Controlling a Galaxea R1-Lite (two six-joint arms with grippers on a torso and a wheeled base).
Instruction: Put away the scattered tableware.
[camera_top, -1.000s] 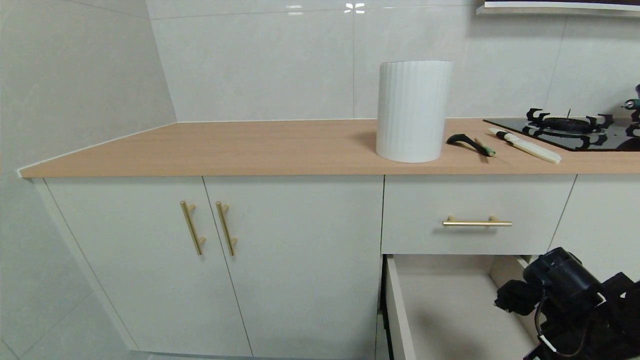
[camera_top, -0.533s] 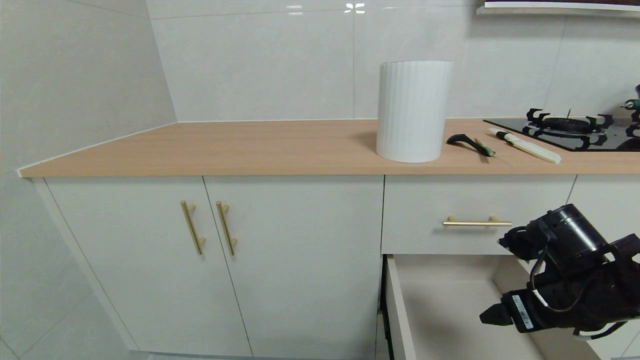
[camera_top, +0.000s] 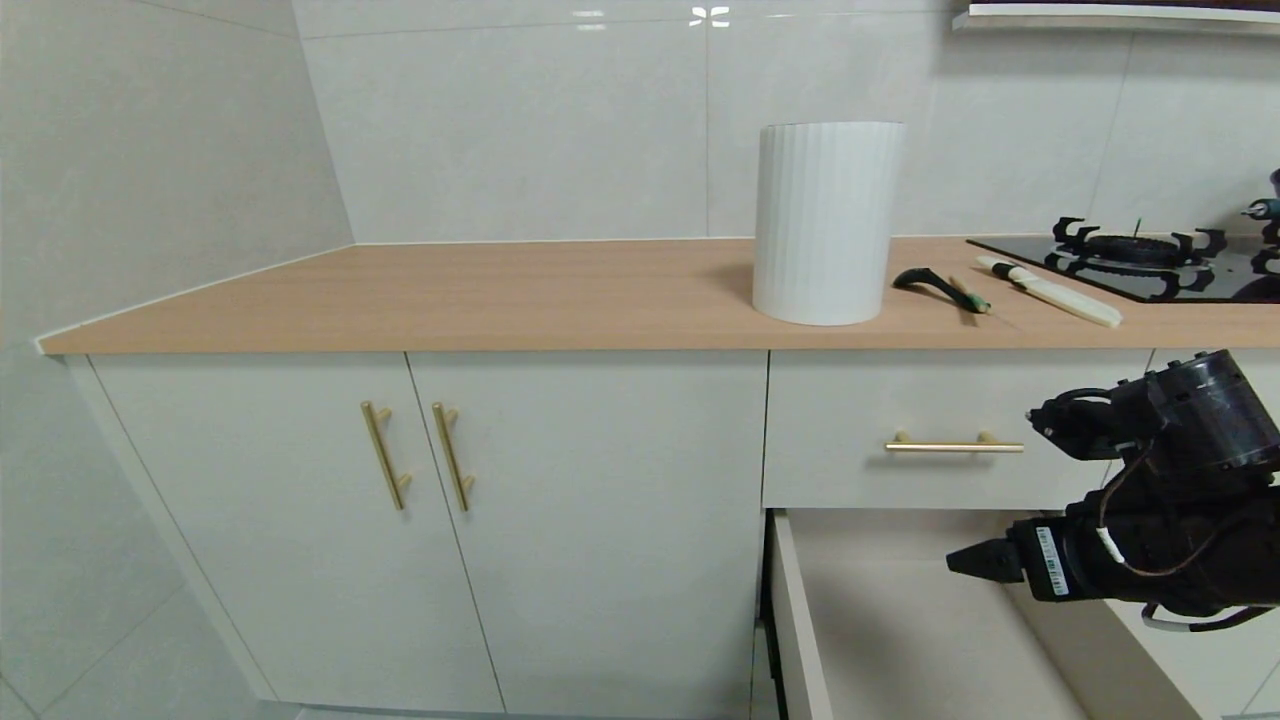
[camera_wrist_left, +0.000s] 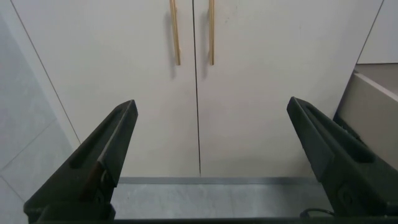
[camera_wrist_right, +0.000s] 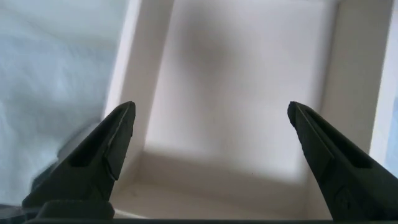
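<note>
Wooden countertop (camera_top: 480, 295) — ribbed white canister (camera_top: 825, 222), knife (camera_top: 1055, 293), hob (camera_top: 1150, 275).

On the bench (camera_top: 500, 295) we count one white ribbed canister (camera_top: 825, 222), one black-handled tool (camera_top: 930, 281), one thin stick with a green end (camera_top: 968, 296) and one pale knife (camera_top: 1052, 291). We count one whole burner grate (camera_top: 1137, 245), with part of a second at the edge. Below, we count two cupboard doors (camera_top: 270, 520) and two drawers, the upper drawer (camera_top: 950, 395) shut and the lower drawer (camera_top: 900, 620) open. We count three gold handles (camera_top: 954, 446): two upright, one level.
</note>
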